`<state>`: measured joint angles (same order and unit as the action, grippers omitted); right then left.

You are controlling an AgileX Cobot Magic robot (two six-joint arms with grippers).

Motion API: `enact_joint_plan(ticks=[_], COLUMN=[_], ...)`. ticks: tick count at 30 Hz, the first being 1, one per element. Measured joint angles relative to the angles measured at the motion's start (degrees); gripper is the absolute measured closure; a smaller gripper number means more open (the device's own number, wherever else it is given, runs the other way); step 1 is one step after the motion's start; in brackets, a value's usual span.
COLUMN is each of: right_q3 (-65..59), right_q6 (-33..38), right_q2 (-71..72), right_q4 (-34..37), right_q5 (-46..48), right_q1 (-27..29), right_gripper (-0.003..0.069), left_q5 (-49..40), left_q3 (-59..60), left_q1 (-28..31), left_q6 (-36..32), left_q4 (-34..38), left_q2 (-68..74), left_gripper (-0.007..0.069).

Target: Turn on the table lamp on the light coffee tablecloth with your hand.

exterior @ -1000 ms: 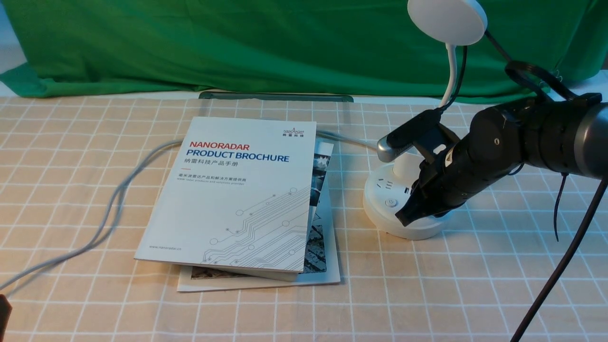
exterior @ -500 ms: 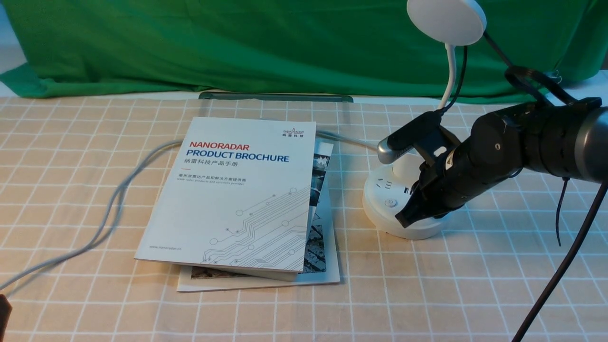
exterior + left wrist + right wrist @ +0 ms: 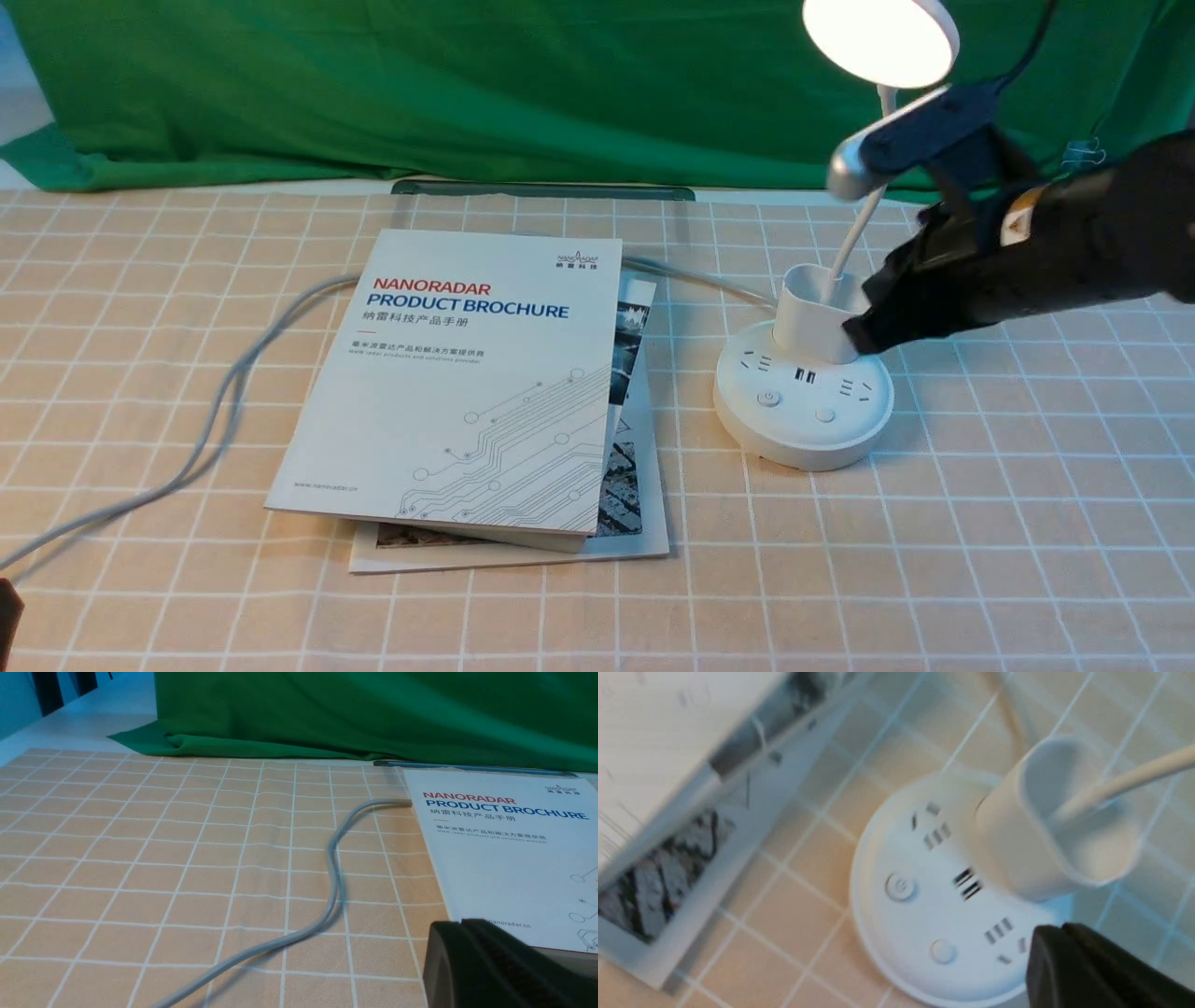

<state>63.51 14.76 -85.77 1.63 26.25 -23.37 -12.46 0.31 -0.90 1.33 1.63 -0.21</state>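
The white table lamp (image 3: 803, 401) stands on the light coffee tablecloth (image 3: 980, 523) at the right. Its disc head (image 3: 879, 39) glows. Its cup holder (image 3: 817, 322) and round base with two buttons also show in the right wrist view (image 3: 943, 914). My right gripper (image 3: 854, 333) is shut and empty, raised beside the cup holder, above the base. In its wrist view the right gripper (image 3: 1057, 933) hangs over the base's rim. My left gripper (image 3: 460, 926) is shut and empty, held up at the front left edge of the cloth.
A white product brochure (image 3: 467, 383) lies on a second booklet (image 3: 635, 523) left of the lamp. A grey cable (image 3: 215, 411) runs across the cloth from the lamp, under the brochure, to the front left. A green cloth (image 3: 420, 84) hangs behind.
My right gripper has lifted off the lamp's base, up and to the right. The lamp's head, dark before, is now lit.
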Motion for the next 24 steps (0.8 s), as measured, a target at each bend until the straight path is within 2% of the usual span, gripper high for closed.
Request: enact_joint_plan(ticks=[8,12,16,20,24], right_q3=[-18.9,-26.0,-31.4,-39.7,-49.7], right_q6=[-2.4,-6.3,-6.3,-2.4,-1.3], right_q2=[30.2,43.4,51.9,61.9,69.7], right_q4=[0.3,0.3,0.9,1.4,1.5], right_q5=[-5.2,-3.3,-2.6,-10.0,-23.1], right_q1=[0.0,0.0,0.0,0.0,0.0], right_gripper=[0.0620,0.0614,0.0601,0.0592,0.0585], left_q5=[0.0,0.0,0.0,0.0,0.0], left_q3=[0.0,0.0,0.0,0.0,0.0], left_q1=[0.0,0.0,0.0,0.0,0.0], left_q6=[0.0,0.0,0.0,0.0,0.0], left_q4=[0.0,0.0,0.0,0.0,0.0], left_q2=[0.0,0.0,0.0,0.0,0.0], left_gripper=[0.0603,0.0603,0.0603,0.0603,0.0603])
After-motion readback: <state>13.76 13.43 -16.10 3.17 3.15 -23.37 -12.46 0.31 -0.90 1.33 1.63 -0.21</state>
